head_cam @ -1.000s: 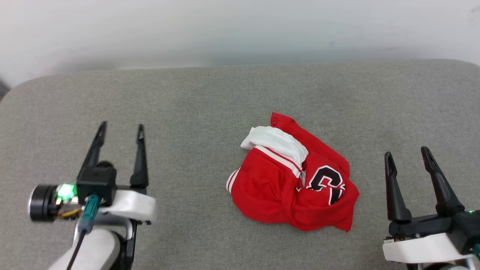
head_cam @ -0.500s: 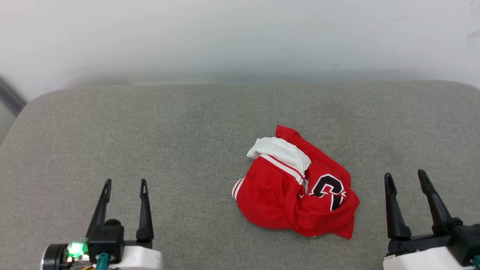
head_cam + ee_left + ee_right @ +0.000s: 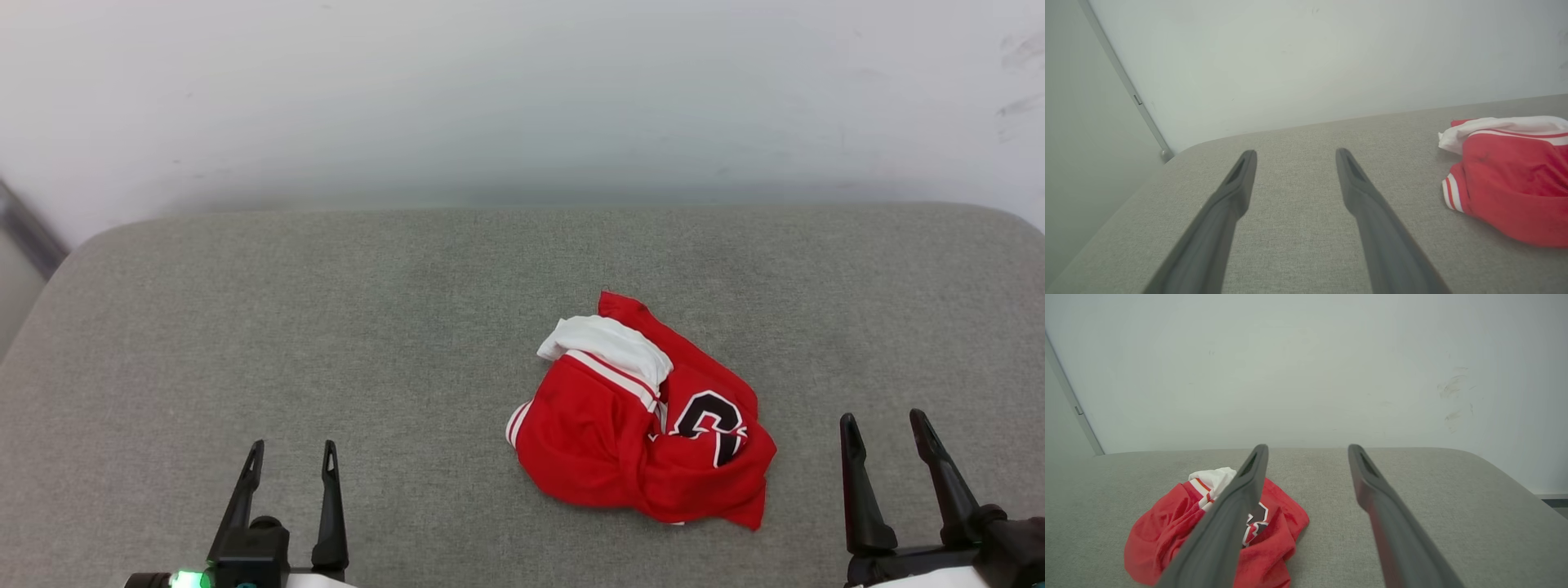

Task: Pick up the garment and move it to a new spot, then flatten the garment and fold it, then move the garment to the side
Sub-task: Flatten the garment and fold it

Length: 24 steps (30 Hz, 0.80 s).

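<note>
While the garment [image 3: 641, 433] lies in a crumpled heap on the grey padded surface [image 3: 326, 327], right of its middle and nearer the near edge than the far one, both grippers hover apart from it. Left gripper [image 3: 294, 447], near-left: jaws spread wide, holding nothing. Right gripper [image 3: 884, 416], near-right, closer to the garment: jaws likewise wide and empty. A white sleeve lies on the far side of the heap.

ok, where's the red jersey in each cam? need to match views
Head view: jersey right of centre, lower half, on the grey cushion.
Left wrist view: jersey at the right edge, mid-height.
Right wrist view: jersey lower left, partly behind the right claw.
Shared landmark: white sleeve at the heap's far edge.
</note>
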Available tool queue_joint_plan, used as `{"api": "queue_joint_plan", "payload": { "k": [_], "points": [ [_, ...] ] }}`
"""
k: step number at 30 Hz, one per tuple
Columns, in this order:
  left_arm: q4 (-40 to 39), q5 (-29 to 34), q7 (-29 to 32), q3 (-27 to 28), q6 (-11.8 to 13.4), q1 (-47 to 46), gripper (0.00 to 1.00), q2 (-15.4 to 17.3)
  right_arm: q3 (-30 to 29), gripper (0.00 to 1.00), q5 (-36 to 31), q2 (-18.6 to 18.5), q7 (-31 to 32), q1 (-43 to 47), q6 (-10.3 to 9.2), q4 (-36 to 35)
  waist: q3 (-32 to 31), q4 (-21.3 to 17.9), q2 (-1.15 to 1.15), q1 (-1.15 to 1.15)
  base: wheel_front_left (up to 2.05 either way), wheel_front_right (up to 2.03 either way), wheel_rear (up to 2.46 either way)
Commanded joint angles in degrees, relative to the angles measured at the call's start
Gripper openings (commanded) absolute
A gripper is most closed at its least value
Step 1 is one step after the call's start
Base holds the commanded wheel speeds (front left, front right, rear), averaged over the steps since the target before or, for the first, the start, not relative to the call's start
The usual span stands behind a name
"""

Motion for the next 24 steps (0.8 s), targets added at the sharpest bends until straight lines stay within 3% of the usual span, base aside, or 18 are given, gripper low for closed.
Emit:
{"api": "queue_joint_plan", "payload": {
  "k": [1, 16, 24],
  "points": [
    [0.27, 0.65, -0.15, 0.63, -0.63, 0.77, 1.0, -0.62, 0.0, 1.0, 0.09, 0.16, -0.14, 0.97, -0.04, 0.2, -0.17, 0.06, 0.0, 0.0, 0.0, 0.0, 0.0],
    [1.68, 3.82, -0.15, 4.96, -5.09, 1.62, 1.0, -3.88, 0.5, 1.0, 0.57, 0.16, -0.13, 0.75, -0.04, 0.48, -0.58, -0.02, 0.0, 0.0, 0.0, 0.0, 0.0],
    [3.59, 5.2, -0.15, 5.36, -9.6, -5.97, 1.0, -1.87, 0.74, 1.0, -0.16, 0.16, -0.14, -0.33, -0.04, 0.0, 0.66, -0.21, 0.0, 0.0, 0.0, 0.0, 0.0]
  ]
}}
